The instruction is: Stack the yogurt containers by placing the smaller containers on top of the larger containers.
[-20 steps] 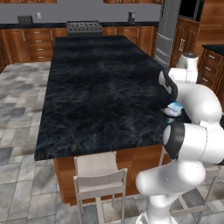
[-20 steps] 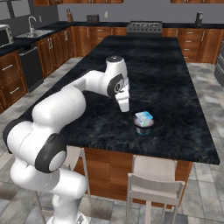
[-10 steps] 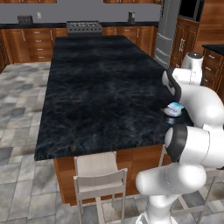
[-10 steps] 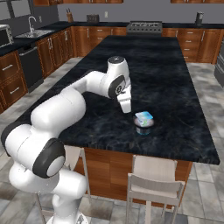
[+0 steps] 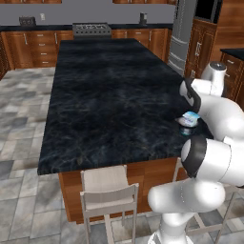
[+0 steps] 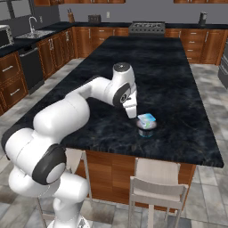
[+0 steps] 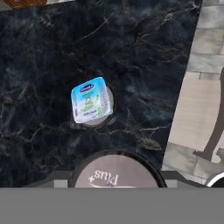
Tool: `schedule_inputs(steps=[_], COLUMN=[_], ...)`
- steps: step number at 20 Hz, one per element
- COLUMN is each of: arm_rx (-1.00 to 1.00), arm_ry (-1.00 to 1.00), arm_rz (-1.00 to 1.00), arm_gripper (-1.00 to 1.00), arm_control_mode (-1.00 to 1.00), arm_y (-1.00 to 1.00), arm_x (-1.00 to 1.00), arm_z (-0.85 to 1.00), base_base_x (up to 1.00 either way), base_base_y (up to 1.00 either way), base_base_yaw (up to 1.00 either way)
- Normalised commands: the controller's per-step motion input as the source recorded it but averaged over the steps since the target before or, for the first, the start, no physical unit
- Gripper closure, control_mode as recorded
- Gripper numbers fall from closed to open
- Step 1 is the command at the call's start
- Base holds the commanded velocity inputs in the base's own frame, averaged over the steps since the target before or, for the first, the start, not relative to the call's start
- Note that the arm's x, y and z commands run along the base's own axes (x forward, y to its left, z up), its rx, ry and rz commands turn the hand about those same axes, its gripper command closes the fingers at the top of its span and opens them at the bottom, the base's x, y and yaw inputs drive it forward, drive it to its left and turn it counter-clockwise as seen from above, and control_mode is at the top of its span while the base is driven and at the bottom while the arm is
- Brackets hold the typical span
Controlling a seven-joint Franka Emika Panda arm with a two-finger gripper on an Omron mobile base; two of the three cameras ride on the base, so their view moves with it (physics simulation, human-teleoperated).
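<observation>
Gripper [image 7: 114,175] same as before, holding round tub

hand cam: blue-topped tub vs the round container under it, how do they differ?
The blue-topped tub is squarish; the round container beneath it is circular. The tub's top is light blue and white; the container's rim looks pinkish-grey. The tub sits on top, skewed; the container rests on the black counter. Both are small and stacked together.
</observation>
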Motion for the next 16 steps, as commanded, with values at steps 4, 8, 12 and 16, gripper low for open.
schedule_inputs(steps=[4,8,12,16], arm_rx=[0.00,0.00,0.00,0.00], arm_ry=[0.00,0.00,0.00,0.00], arm_rz=[0.00,0.00,0.00,0.00], arm_gripper=[1.00,1.00,1.00,1.00], arm_control_mode=[-1.00,-1.00,-1.00,-1.00], arm_y=[-0.18,-0.16,-0.07,-0.08], arm_x=[0.08,0.17,0.18,0.11], arm_z=[0.00,-0.01,0.00,-0.09], base_base_x=[0.00,0.00,0.00,0.00], base_base_y=[0.00,0.00,0.00,0.00], base_base_yaw=[0.00,0.00,0.00,0.00])
